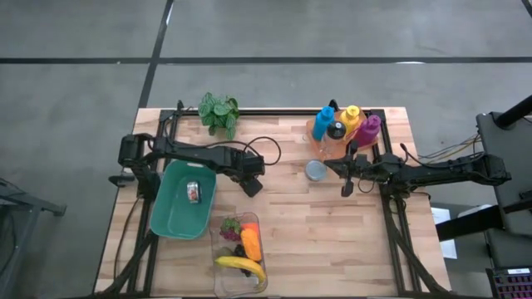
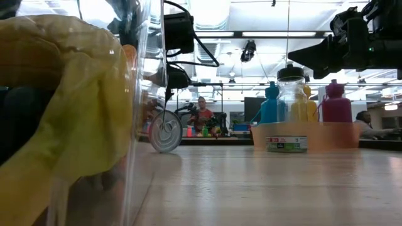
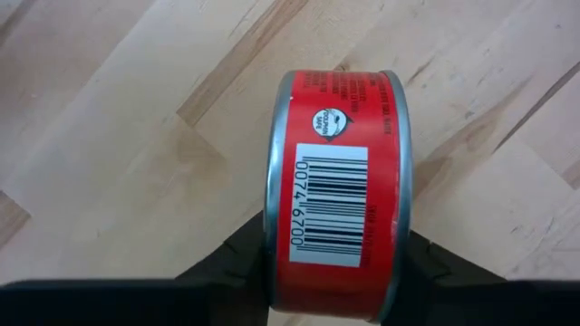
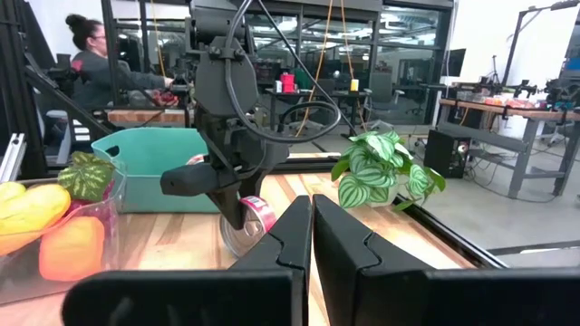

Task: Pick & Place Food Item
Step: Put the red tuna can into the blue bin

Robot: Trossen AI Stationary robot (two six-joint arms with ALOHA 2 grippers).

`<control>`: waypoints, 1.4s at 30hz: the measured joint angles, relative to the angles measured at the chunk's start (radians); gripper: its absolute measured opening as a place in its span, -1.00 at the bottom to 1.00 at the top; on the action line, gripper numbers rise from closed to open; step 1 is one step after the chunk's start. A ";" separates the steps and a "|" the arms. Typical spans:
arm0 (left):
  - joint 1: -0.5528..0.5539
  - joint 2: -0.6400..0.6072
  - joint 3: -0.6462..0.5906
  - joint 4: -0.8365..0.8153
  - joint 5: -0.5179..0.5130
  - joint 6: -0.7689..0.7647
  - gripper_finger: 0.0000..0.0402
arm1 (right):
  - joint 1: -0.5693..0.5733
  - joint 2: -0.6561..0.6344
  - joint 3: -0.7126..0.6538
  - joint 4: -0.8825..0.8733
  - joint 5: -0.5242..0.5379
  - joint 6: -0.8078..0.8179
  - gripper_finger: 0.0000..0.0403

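Can (image 3: 337,172) of food, red label, on its side between the left claw's fingers, low over the desk.

Wooden desk (image 1: 291,212) carries a teal bin (image 1: 170,212) and a clear fruit container (image 1: 224,278), both near the left claw (image 1: 252,184), which grips the can across its flat ends. Right claw (image 4: 312,237) hovers fully closed, empty, just beside the bottle tray (image 1: 332,145).
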 joint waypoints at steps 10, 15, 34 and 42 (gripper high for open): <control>0.000 -0.004 0.002 -0.004 0.003 0.008 -0.33 | 0.000 0.000 0.000 0.000 0.000 0.000 -0.94; 0.001 -0.020 0.032 -0.058 0.007 0.010 -0.33 | 0.000 0.000 0.000 0.000 0.000 0.000 -0.94; -0.037 -0.372 0.061 -0.259 0.010 -0.123 -0.33 | 0.000 0.000 0.000 -0.014 0.000 0.000 -0.94; -0.096 -0.474 0.061 -0.455 0.050 -0.387 -0.33 | 0.000 0.000 0.000 -0.031 0.000 0.000 -0.94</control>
